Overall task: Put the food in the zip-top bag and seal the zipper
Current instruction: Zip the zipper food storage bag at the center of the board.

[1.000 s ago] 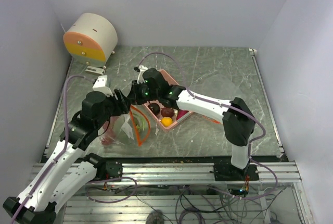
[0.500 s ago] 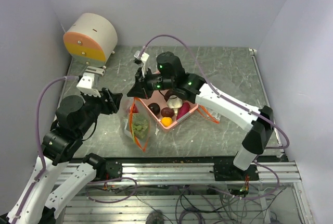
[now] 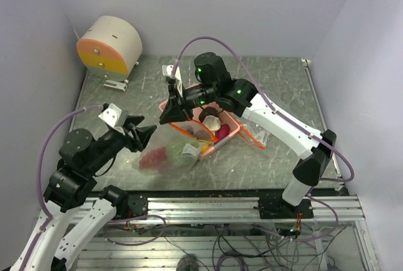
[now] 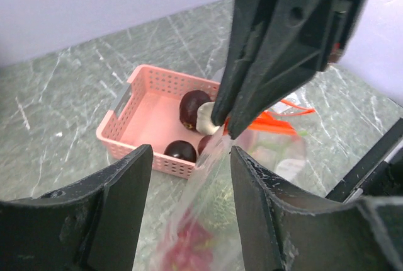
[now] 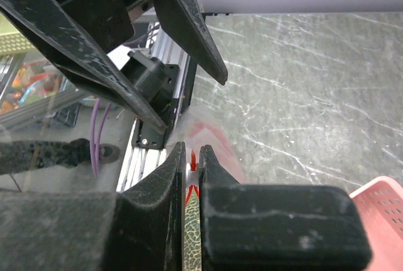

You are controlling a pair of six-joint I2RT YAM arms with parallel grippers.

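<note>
The bag (image 3: pixel 162 141) hangs by its mouth. Its length runs from a raised far point down toward the near side, where its lower part sags onto the table (image 3: pixel 277 88) and spreads left to right. It sits just near and left of the pink basket (image 3: pixel 234 131), and its right edge overlaps the basket's near corner. The plastic is clear and crinkled. It blurs a reddish piece (image 3: pixel 151 157) at the left of the bag and a green piece (image 3: pixel 172 154) beside it.

The zipper (image 5: pixel 191 180) shows as a thin orange-red line standing on edge between the fingers of the right gripper (image 3: pixel 165 118). That gripper is clamped tight on the zipper and holds the bag's mouth up.

The left gripper (image 3: pixel 148 125) is just left of the bag with its jaws spread moderately and nothing between them. Through its wrist camera the bag hangs in line with that gap.

In the basket lie dark fruits (image 4: pixel 192 104) and a whitish bulb (image 3: pixel 211 121), with a magenta piece (image 3: pixel 221 133) to the right of the bulb.
</note>
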